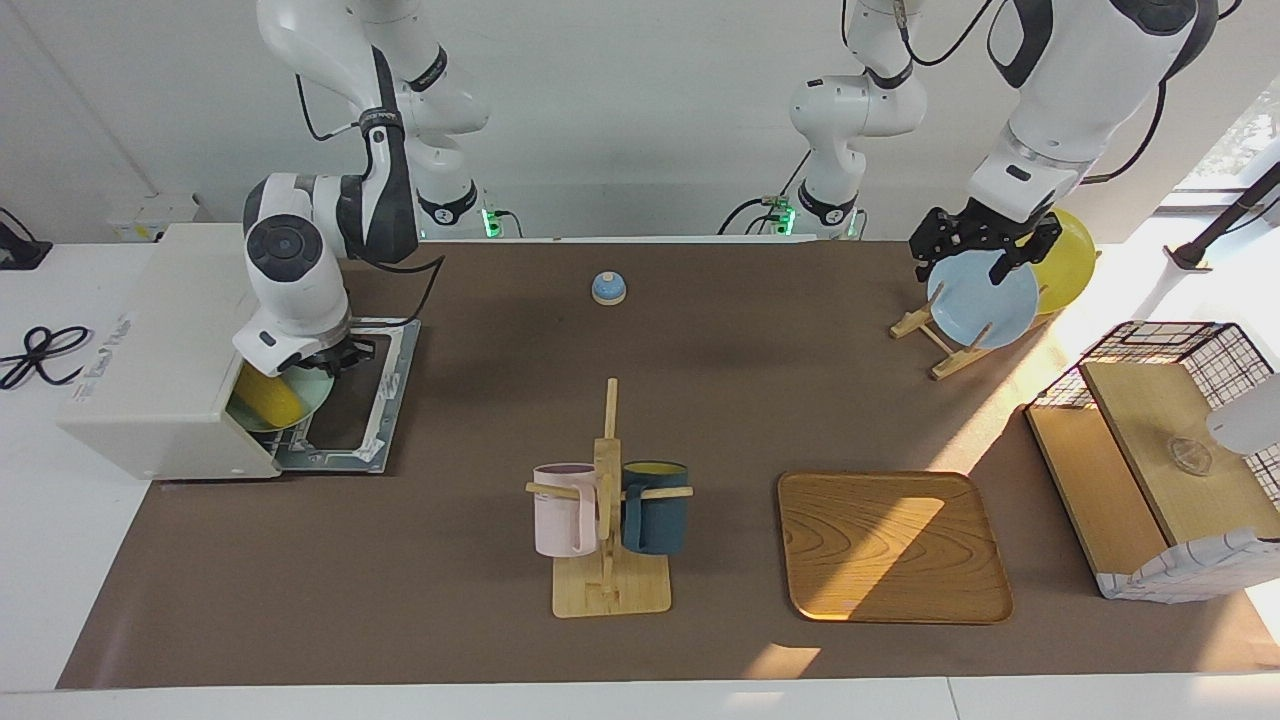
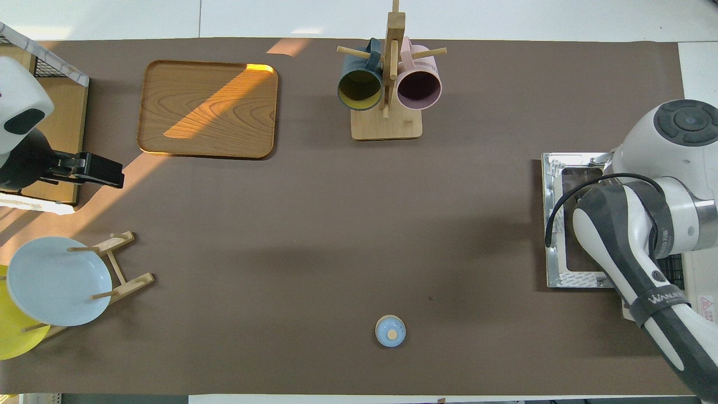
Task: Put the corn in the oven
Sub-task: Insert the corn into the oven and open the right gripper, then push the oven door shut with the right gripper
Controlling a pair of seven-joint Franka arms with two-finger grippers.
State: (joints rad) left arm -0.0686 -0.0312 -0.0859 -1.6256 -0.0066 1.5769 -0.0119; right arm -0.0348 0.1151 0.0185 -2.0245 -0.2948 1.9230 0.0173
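Observation:
The off-white oven (image 1: 150, 350) stands at the right arm's end of the table. Its glass door (image 1: 365, 400) lies open and flat on the table. The yellow corn (image 1: 262, 398) lies on a pale green plate (image 1: 305, 408) just inside the oven's mouth. My right gripper (image 1: 338, 358) is at the oven's mouth, just above the plate and beside the corn. In the overhead view the right arm (image 2: 645, 247) hides the corn and most of the oven, and only the door (image 2: 558, 224) shows. My left gripper (image 1: 985, 255) waits, open and empty, above the table between the wire basket and the plate rack.
A wooden mug rack (image 1: 608, 520) with a pink and a dark blue mug stands mid-table. A wooden tray (image 1: 890, 545) lies beside it. A small blue bell (image 1: 609, 288) sits near the robots. A plate rack with blue and yellow plates and a wire basket (image 1: 1170, 460) stand at the left arm's end.

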